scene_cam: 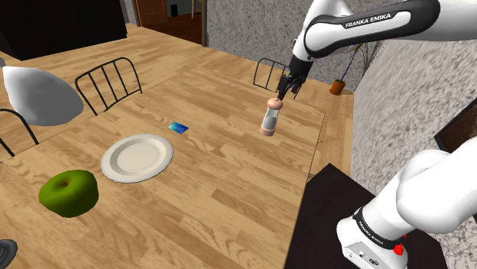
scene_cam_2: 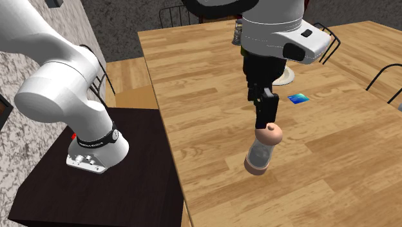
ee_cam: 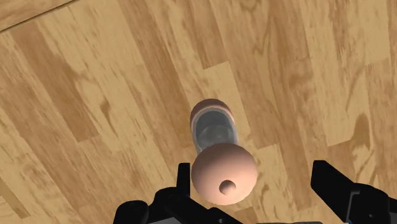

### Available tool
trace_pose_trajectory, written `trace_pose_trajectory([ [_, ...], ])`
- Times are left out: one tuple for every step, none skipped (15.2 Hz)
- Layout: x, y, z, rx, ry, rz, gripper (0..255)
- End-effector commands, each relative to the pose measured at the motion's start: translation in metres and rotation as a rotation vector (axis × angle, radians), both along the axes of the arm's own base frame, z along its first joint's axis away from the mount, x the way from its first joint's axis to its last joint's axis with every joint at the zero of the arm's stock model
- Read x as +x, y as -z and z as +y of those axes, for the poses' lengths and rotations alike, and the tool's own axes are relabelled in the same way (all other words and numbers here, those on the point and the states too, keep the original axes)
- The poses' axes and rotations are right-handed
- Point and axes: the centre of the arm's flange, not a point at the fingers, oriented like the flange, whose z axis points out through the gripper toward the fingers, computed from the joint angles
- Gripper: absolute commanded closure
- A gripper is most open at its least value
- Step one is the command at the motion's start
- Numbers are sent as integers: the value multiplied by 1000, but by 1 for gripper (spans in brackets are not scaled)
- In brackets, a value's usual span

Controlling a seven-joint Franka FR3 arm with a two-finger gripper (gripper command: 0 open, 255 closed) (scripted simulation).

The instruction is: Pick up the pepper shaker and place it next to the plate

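The pepper shaker (scene_cam: pixel 269 117) stands upright on the wooden table (scene_cam: pixel 222 183); it has a clear middle, a pinkish-tan base and a round pinkish-tan knob on top. My black gripper (scene_cam: pixel 289 90) hangs just above that knob, open and holding nothing. From the second exterior view the gripper (scene_cam_2: pixel 266 116) points down at the shaker (scene_cam_2: pixel 263 149). In the wrist view the shaker's knob (ee_cam: pixel 224 173) sits between the spread fingers of the gripper (ee_cam: pixel 251 177), nearer one of them, with no clasp. The white plate (scene_cam: pixel 137 157) lies well off toward the shoulder view's left.
A green apple (scene_cam: pixel 69 192) rests in front of the plate, and a small blue card (scene_cam: pixel 178 128) lies between plate and shaker. Black wire chairs (scene_cam: pixel 108 82) line the table's far side. The dark stand (scene_cam: pixel 329 222) borders the table at the shoulder view's lower right.
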Motion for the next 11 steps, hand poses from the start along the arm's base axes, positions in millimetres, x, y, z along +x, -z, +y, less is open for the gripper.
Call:
trace_pose_trajectory([
  [19,17,-7,1,-32,6,0],
  [29,26,-8,2,-47,10,0],
  [32,29,-8,2,-51,11,0],
  [32,34,-8,2,-51,11,0],
  [33,39,-8,2,-51,11,0],
  [33,45,-8,2,-51,11,0],
  [33,50,-8,2,-51,11,0],
  [34,55,-8,2,-51,11,0],
  [34,60,-8,2,-51,11,0],
  [35,69,-8,2,-51,11,0],
  [35,69,-8,2,-51,11,0],
])
